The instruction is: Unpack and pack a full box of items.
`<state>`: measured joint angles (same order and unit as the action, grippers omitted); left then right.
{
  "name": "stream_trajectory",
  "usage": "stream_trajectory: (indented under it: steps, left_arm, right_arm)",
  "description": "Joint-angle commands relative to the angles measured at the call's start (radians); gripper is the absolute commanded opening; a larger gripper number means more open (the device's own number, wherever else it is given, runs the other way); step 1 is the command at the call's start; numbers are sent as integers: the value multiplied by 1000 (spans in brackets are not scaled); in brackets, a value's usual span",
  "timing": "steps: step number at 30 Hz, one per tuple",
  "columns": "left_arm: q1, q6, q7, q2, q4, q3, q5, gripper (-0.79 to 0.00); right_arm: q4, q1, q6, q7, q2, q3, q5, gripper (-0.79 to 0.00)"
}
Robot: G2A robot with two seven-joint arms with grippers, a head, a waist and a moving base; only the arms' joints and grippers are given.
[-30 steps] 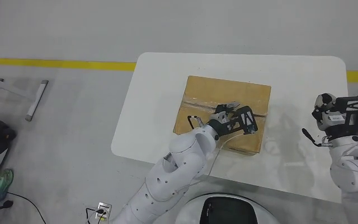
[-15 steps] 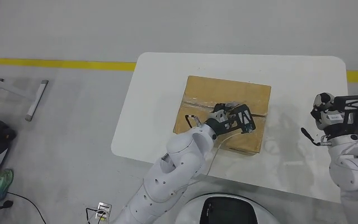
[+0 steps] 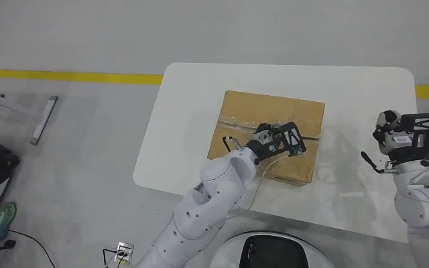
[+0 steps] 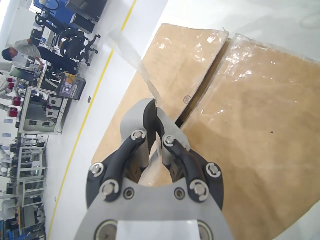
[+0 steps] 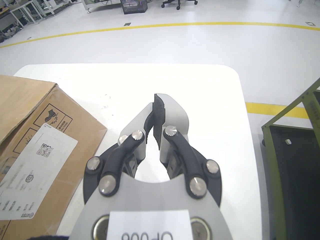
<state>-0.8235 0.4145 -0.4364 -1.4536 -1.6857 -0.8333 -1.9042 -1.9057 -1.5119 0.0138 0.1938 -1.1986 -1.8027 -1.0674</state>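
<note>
One box [image 3: 268,107] lies flat on the table [image 3: 188,120], its two top flaps down and meeting at a seam [image 4: 207,71] that shows as a narrow dark gap. Wrinkled clear film clings to both flaps along the seam and at its far end.

The left gripper [image 4: 153,106] hangs over the box top, just beside the seam, near the box's middle. Its fingers are clenched on a strip of clear tape [image 4: 130,53]. The strip runs up and away from the fingertips, lifted off the box.

The right gripper [image 5: 155,106] is well apart from the box, off its right side and above bare table. Its pads are pressed together with nothing between them. From there the box's side wall shows a white label [image 5: 37,166].
</note>
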Motion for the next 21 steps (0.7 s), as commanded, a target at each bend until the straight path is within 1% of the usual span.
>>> stream_trajectory:
  steps: [1, 4, 7, 11, 14, 17, 21]
  left_arm:
    - [0, -21, -5, 1, -10, -26, 3, -785]
    - [-6, -79, -21, 5, -33, -94, 1, -785]
    - [-14, -135, -45, 15, -69, -192, -16, -785]
    - [-37, -159, -69, 31, -118, -319, -58, -785]
    - [-60, -172, -77, 42, -129, -407, -82, -785]
    - [-81, -197, -83, 50, -127, -473, -108, -785]
    - [-109, -232, -90, 56, -119, -528, -125, -785]
  right_arm:
    - [-8, 3, 4, 4, 0, -1, 8, -785]
    - [-22, 7, 8, 13, 0, -6, 24, -785]
    - [-38, 11, 17, 24, 0, -11, 41, -785]
    - [-54, 14, 30, 40, 1, -10, 63, -785]
    - [-66, 16, 39, 50, 1, -2, 69, -785]
    - [-74, 17, 44, 54, 1, 7, 68, -785]
    - [-83, 16, 47, 64, 0, 15, 77, -785]
